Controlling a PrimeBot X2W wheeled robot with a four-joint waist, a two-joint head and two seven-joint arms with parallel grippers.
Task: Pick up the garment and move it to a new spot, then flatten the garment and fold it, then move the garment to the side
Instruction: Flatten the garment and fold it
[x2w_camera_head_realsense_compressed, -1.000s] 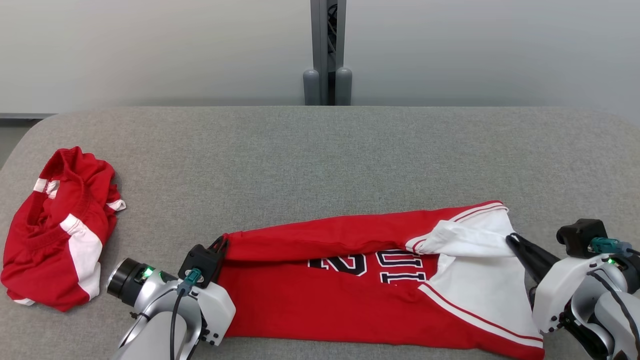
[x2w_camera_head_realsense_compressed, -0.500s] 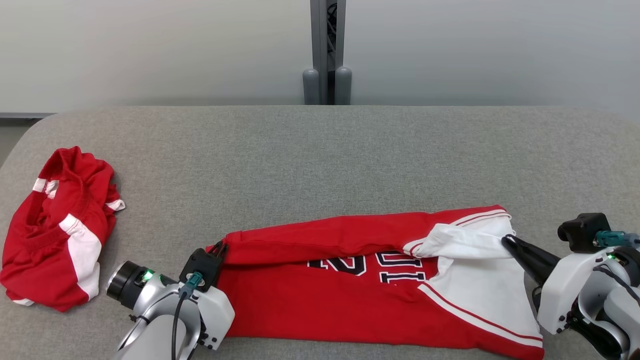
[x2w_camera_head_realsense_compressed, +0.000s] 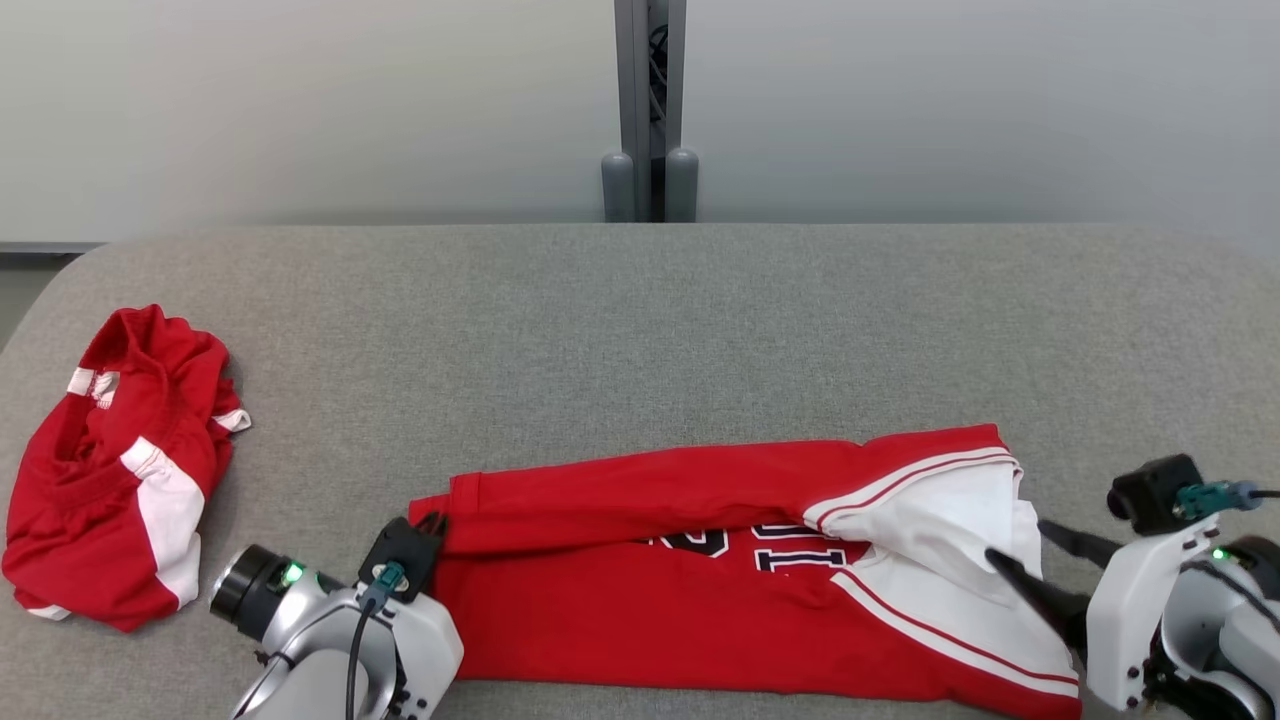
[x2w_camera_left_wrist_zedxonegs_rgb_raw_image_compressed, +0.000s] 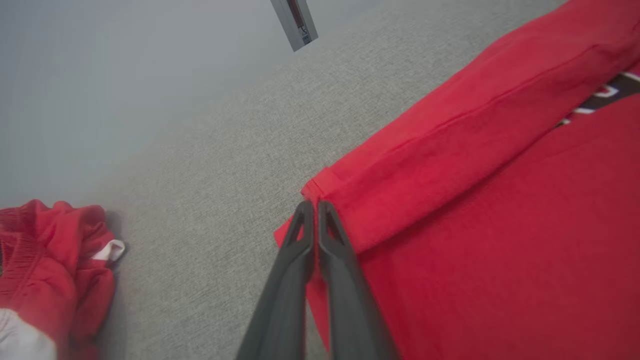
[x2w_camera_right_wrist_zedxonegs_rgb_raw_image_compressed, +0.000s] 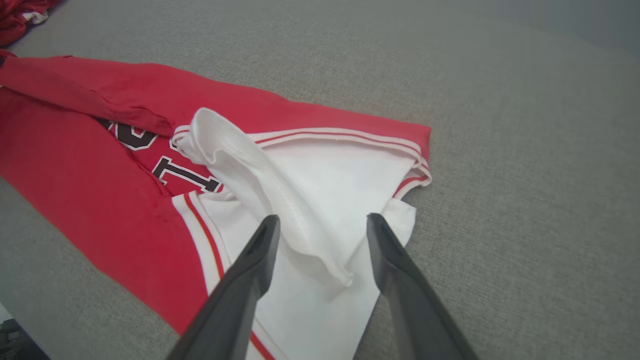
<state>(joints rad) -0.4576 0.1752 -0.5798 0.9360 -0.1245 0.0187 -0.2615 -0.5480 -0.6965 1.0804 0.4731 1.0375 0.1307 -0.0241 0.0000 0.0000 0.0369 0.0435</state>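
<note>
Garment (x2w_camera_head_realsense_compressed: 640, 620) corner pinched in low left gripper (x2w_camera_head_realsense_compressed: 435, 520); right gripper (x2w_camera_head_realsense_compressed: 1016, 540) wide, empty, astride white flap (x2w_camera_right_wrist_zedxonegs_rgb_raw_image_compressed: 280, 185).

left gripper (x2w_camera_left_wrist_zedxonegs_rgb_raw_image_compressed: 311, 204) low at lower left of head view, fingers pressed tight together, tips pinching a hem corner of the garment (x2w_camera_left_wrist_zedxonegs_rgb_raw_image_compressed: 450, 150); pale wrist behind it, angled up-right. right gripper (x2w_camera_right_wrist_zedxonegs_rgb_raw_image_compressed: 322, 222) at lower right, jaws spread wide, fingers pointing leftward.
</note>
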